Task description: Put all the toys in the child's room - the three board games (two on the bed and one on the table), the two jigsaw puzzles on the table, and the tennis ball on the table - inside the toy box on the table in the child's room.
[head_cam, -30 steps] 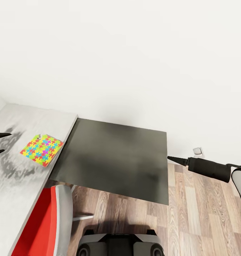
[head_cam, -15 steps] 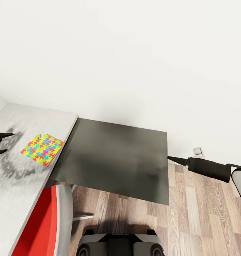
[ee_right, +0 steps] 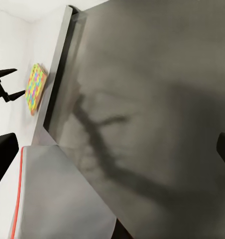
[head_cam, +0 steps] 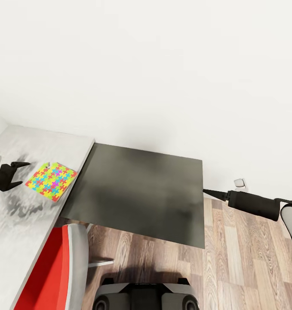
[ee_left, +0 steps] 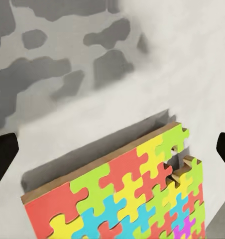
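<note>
Nearest me, at the bottom of the head view, I see my own base [head_cam: 146, 295], and just to its left the red chair [head_cam: 51, 269] with its grey edge, tucked against the table [head_cam: 32, 144]. The wood floor [head_cam: 244, 262] runs off to the right.

My right arm reaches in from the right edge, low over the floor, its gripper [head_cam: 210, 193] coming to a narrow point just off the corner of the dark table section [head_cam: 141, 189]. From the head view the fingers look drawn together, but in the right wrist view they sit at opposite edges of the picture, so I cannot tell its state for certain.

Farther left, my left gripper [head_cam: 20, 174] hovers over the pale table top with its two fingers spread apart and nothing between them. Just beside its tips lies a jigsaw puzzle [head_cam: 51, 181], flat on the pale top near the seam with the dark section. In the left wrist view the puzzle [ee_left: 127, 199] lies between the two finger edges.

Beyond the table stands the white wall [head_cam: 163, 64], with a small outlet [head_cam: 240, 184] low down at the right.
</note>
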### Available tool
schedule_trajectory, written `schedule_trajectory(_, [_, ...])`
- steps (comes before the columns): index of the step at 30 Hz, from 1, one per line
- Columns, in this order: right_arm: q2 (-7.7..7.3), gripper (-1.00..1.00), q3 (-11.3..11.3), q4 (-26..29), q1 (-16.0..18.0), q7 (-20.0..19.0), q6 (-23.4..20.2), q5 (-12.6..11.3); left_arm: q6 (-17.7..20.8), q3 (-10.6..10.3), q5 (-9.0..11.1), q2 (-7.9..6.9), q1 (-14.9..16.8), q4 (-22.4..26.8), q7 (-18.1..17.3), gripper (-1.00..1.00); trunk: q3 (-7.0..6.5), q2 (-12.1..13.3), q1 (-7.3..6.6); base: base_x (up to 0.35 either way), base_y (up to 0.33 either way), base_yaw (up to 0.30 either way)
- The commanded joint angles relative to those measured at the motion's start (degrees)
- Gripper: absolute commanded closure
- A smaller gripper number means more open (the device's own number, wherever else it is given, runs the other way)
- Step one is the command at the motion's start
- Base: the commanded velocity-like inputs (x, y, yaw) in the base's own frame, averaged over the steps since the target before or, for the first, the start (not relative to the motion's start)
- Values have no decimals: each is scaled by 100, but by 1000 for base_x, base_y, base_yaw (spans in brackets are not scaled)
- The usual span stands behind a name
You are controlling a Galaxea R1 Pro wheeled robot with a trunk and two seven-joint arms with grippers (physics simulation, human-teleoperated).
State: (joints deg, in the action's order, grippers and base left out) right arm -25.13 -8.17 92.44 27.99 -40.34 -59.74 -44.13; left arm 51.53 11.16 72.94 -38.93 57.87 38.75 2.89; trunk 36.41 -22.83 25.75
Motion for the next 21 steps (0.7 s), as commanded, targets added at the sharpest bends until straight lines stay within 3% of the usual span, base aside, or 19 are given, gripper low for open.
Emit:
schedule_trajectory(1, [0,-100,-6,1,4,-35,-26,25,23,8,20,71,8,1,54,-100,7,-9,3,0,0,0])
schedule_trajectory(6, [-1,-100,-13,1,4,-35,-26,26,2,-5,-6,339,24,1,136,-100,7,-9,3,0,0,0])
schedule_trajectory(11, [-1,-100,-21,2,4,-35,-26,27,-14,-7,-22,496,33,1,176,-100,7,-9,3,0,0,0])
schedule_trajectory(21, [-1,-100,-26,2,4,-35,-26,27,-26,8,-32,583,35,1,198,-100,7,-9,3,0,0,0])
